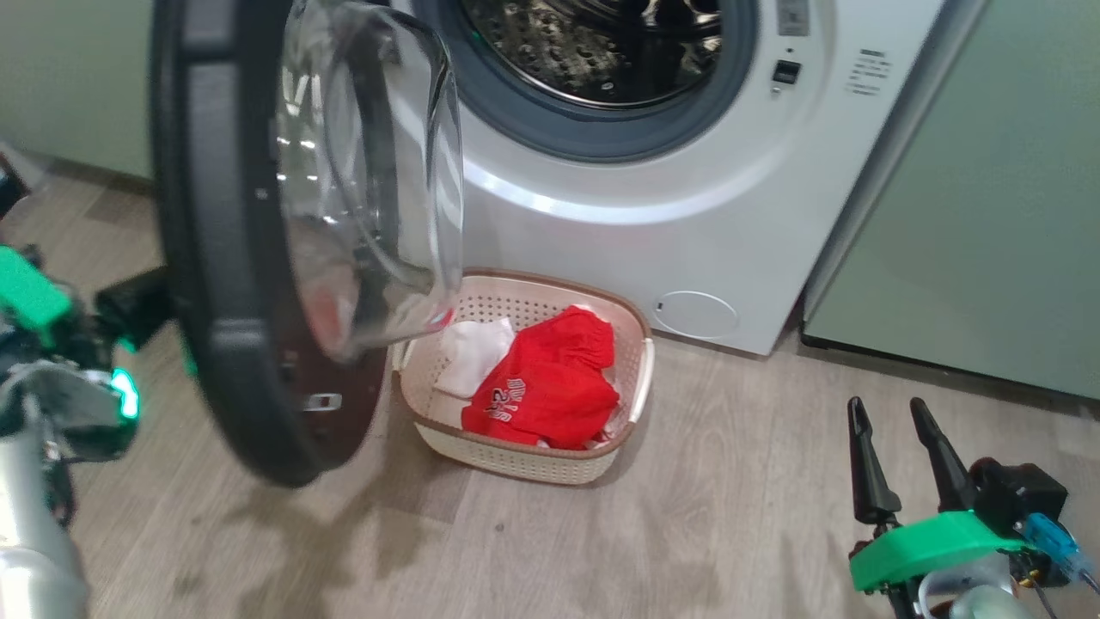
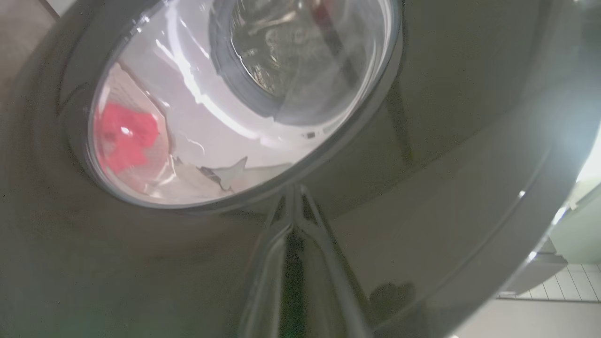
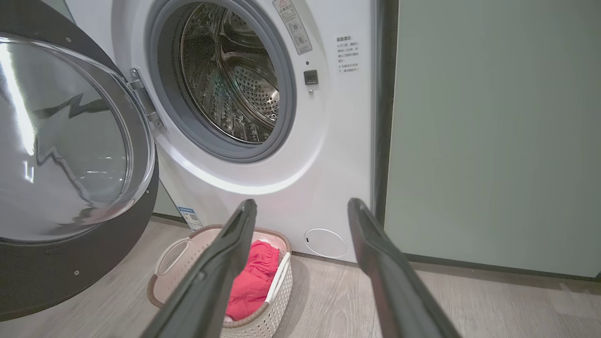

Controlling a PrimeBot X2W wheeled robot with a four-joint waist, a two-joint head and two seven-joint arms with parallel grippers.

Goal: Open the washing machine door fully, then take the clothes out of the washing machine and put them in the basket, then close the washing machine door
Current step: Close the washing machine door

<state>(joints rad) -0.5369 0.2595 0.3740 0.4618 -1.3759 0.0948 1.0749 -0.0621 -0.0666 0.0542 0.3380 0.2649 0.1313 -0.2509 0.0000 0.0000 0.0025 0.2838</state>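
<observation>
The washing machine (image 1: 687,232) stands with its steel drum (image 1: 601,43) showing nothing inside. The washing machine door (image 1: 193,258) hangs open, swung out to the left, with its clear window (image 1: 369,172) bulging toward the drum. On the floor below, the basket (image 1: 636,344) holds the red jersey (image 1: 550,383) and a white garment (image 1: 473,352). My left gripper (image 2: 293,192) is shut, its tips against the door's glossy black outer rim (image 2: 446,117). My right gripper (image 1: 887,408) hangs open and empty at the lower right, well clear of the basket (image 3: 173,253) and the jersey (image 3: 251,281).
Pale green cabinets (image 1: 988,215) flank the washer on the right, and another green panel (image 1: 69,77) stands at the back left. A small round white flap (image 1: 696,314) sits low on the washer front. Wood-look floor (image 1: 687,533) stretches between basket and right gripper.
</observation>
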